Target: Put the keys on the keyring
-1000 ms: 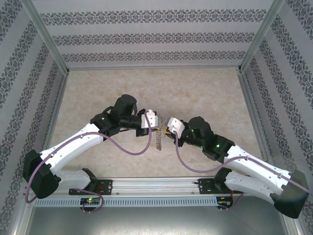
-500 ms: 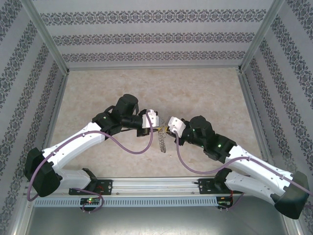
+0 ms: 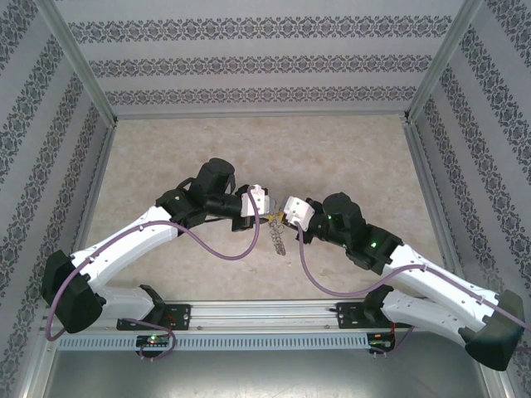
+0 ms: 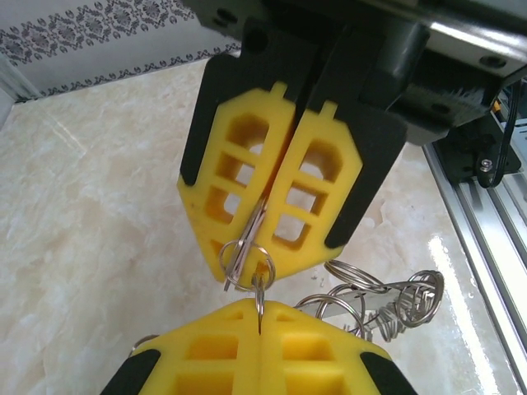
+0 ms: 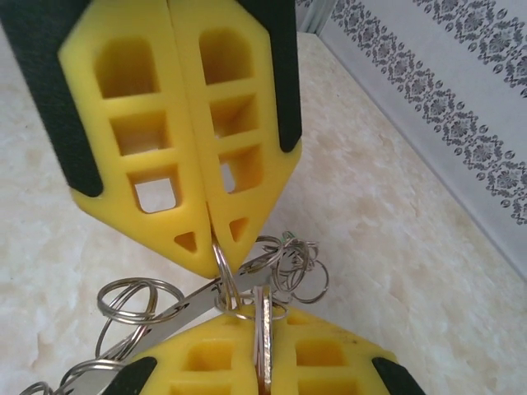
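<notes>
Left hand [image 3: 268, 217] has barely moved and right hand [image 3: 283, 220] has risen a little; both pinch the silvery bunch of metal rings [image 3: 278, 239] tight, likely keeping it steady for threading.

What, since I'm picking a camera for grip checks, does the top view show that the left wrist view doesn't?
Top view: the left arm and right arm whole, with purple cables. Left wrist view: thin rings pinched in the seams of shut yellow fingers. Both: the left gripper and right gripper tip to tip, the keyring dangling between.
</notes>
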Action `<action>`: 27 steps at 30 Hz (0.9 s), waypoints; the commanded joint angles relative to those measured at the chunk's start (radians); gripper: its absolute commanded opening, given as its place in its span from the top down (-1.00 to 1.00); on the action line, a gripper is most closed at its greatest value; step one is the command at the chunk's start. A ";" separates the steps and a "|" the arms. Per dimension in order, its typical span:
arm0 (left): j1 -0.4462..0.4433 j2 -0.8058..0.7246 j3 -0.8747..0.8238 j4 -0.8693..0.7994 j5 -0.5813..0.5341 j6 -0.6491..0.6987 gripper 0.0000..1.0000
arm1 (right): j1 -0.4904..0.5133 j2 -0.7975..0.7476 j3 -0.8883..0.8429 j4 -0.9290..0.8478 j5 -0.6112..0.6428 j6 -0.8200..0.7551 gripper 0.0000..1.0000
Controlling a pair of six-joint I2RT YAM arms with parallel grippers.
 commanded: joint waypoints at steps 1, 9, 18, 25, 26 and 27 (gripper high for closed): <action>-0.017 -0.005 0.008 0.005 -0.018 0.007 1.00 | 0.013 -0.037 0.013 0.022 -0.038 -0.007 1.00; -0.018 0.012 0.015 -0.009 -0.026 0.012 1.00 | 0.013 -0.024 0.026 0.016 -0.033 -0.004 1.00; -0.017 -0.039 -0.047 0.062 -0.160 -0.004 1.00 | 0.013 0.012 0.006 -0.015 0.056 0.008 0.91; -0.017 -0.061 -0.054 0.051 -0.156 -0.003 1.00 | 0.015 0.070 -0.006 -0.018 0.079 0.028 0.76; -0.017 -0.058 -0.052 0.051 -0.149 -0.008 1.00 | 0.014 0.073 -0.008 -0.013 0.077 0.023 0.76; -0.017 -0.058 -0.052 0.051 -0.143 -0.011 1.00 | 0.016 0.073 -0.002 -0.016 0.074 0.017 0.77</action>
